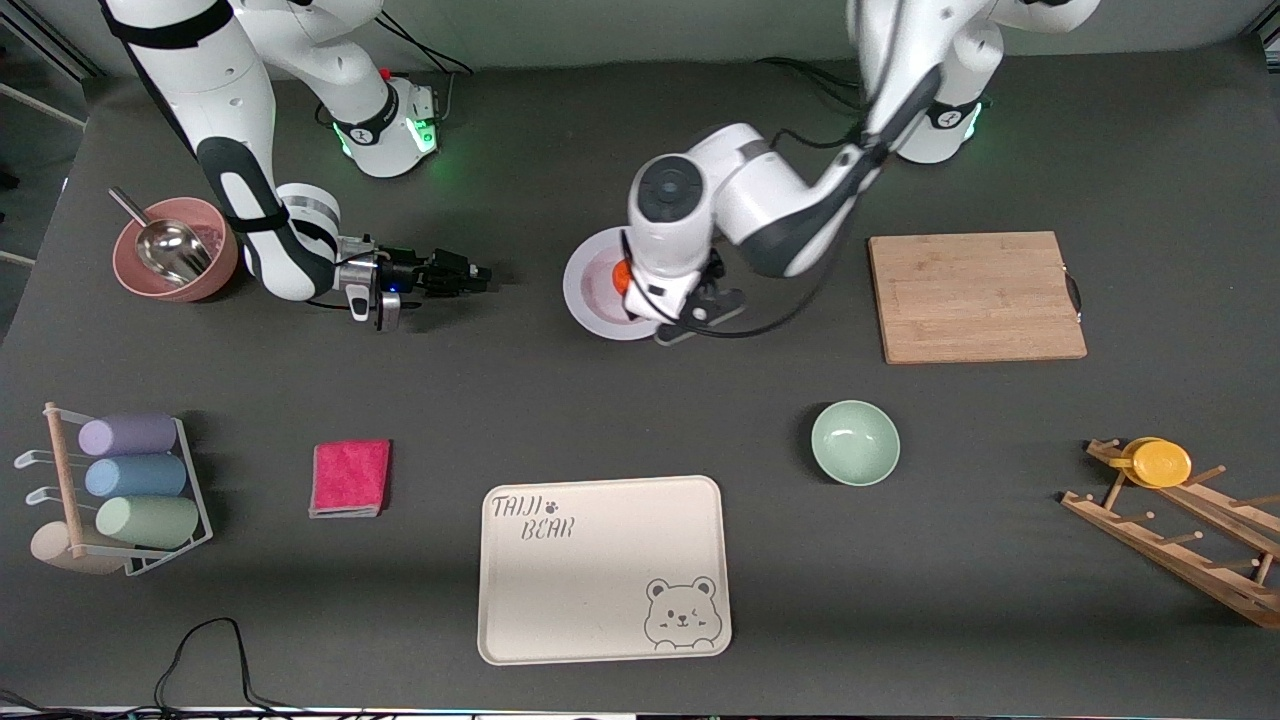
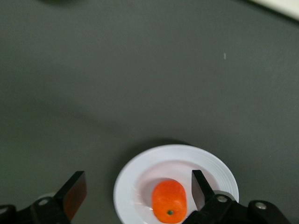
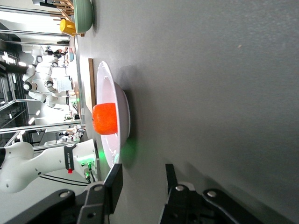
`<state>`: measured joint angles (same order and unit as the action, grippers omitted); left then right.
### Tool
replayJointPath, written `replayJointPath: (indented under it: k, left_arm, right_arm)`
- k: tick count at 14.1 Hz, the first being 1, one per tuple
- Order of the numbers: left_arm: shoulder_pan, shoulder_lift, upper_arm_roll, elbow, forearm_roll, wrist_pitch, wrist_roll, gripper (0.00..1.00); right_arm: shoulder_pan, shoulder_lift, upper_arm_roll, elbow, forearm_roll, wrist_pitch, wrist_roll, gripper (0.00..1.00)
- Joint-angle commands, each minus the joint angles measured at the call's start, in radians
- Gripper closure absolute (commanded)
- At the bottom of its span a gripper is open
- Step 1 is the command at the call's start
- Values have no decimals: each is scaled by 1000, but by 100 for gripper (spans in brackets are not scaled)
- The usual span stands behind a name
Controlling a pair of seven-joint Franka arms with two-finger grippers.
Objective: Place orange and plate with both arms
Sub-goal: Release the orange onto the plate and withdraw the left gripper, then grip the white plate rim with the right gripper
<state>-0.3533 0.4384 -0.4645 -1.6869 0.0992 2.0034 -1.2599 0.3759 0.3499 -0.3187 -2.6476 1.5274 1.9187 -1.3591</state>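
1. The orange (image 2: 169, 201) lies in the well of the plate (image 2: 134, 176), its dark stem dimple facing up toward the left wrist camera; it looks slightly oblong.
2. The plate is round, glossy white and shallow with a wide rim, flat on the dark matte counter (image 1: 560, 400) between the two arm bases' ends, beside a wooden cutting board (image 1: 975, 296).
3. The left gripper (image 2: 135, 192) hangs over the plate pointing straight down, its jaws spread wide to either side of the orange and holding nothing.
4. The right gripper (image 3: 142, 184) sits low and level beside the plate, aimed at its rim, jaws partly open and empty.
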Motion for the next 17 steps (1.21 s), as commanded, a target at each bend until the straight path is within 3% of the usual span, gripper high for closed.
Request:
replayJointPath:
  k: [1, 6, 10, 14, 17]
  left_arm:
    - [158, -113, -6, -28, -68, -113, 216, 0]
    - [459, -236, 3, -24, -75, -311, 584, 0]
    - [660, -303, 4, -17, -3, -385, 827, 0]
    - [790, -360, 4, -17, -2, -420, 1088, 0]
    - [806, -397, 4, -17, -9, -411, 1151, 0]
  right_arm:
    - [8, 49, 1, 23, 62, -52, -69, 56]
    - [8, 86, 7, 44, 66, -56, -100, 56]
    - [9, 89, 108, 57, 187, -46, -98, 56]
    - [67, 100, 138, 84, 264, -24, -100, 56]
    - [138, 109, 136, 106, 336, 2, -98, 56]
